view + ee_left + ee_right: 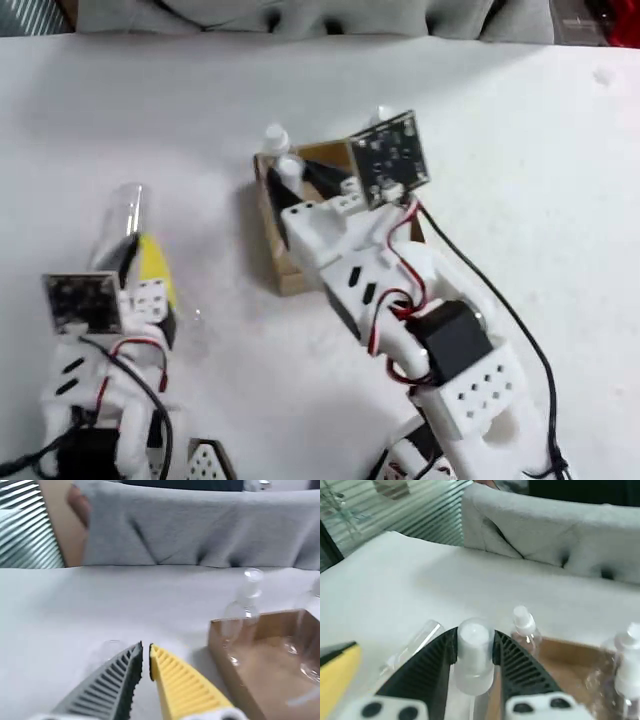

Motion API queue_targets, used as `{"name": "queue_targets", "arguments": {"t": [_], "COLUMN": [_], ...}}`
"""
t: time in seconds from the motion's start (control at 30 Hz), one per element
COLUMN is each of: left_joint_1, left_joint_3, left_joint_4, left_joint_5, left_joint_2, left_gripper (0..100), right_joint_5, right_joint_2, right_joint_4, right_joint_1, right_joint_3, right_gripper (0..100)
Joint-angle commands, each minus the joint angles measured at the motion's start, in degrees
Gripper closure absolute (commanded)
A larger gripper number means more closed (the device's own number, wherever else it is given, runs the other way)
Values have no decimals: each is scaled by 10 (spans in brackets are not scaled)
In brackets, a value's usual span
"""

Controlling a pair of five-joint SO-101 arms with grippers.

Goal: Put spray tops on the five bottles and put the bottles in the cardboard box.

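**Bench:** The white bench (520, 120) carries an open cardboard box (272, 235) near its middle. A grey cushioned seat (200, 525) stands along the far edge.

**Right arm:** The arm reaches over the box. Its end effector (474, 636) is closed on a loose white spray top. One black finger (517, 672) presses on each side of the cap. The held spray top is upright and sits over the box's far corner on the left arm's side.

**Left arm:** The arm is at the near edge of the bench, well apart from the box. Its end effector (145, 652) has the grey finger (112, 685) and the yellow finger (180, 685) drawn together, with a thin slit between them and nothing gripped.

**Bottles**
- A clear lying bottle (128, 208) is on its side on the bench, just beyond the left arm's fingertips. No spray top can be made out on it.
- A corner bottle (244, 602) with a white spray top stands upright at the same far corner of the box, close beside the held spray top. I cannot tell whether its base is inside the wall or just outside it.
- Further bottles (626, 662) with white tops stand inside the box on the side away from the left arm. They are partly hidden, so their number cannot be confirmed.
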State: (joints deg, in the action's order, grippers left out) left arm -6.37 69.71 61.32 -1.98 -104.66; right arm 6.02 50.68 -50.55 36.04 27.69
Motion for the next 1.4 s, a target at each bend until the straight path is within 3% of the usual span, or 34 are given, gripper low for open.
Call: {"name": "queue_targets", "arguments": {"t": [0.0,0.17,0.5,0.97,1.1,1.37], "left_joint_1": [-65,-115,-178,-276,-289,-284], "left_joint_3": [-47,-56,-206,-324,-348,-360], "left_joint_4": [32,49,49,49,49,44], "left_joint_5": [7,9,37,67,66,65], "left_joint_2": [2,41,333,592,661,740], "left_gripper": [980,980,980,980,980,980], "right_joint_5": [9,10,6,5,3,-171], "right_joint_2": [35,80,125,131,129,124], "right_joint_4": [-57,-153,-263,-401,-434,-393], "right_joint_1": [-19,-53,-150,-303,-376,-523], "right_joint_3": [-5,-4,-1,-1,0,113], "right_gripper": [982,982,982,981,981,981]}}
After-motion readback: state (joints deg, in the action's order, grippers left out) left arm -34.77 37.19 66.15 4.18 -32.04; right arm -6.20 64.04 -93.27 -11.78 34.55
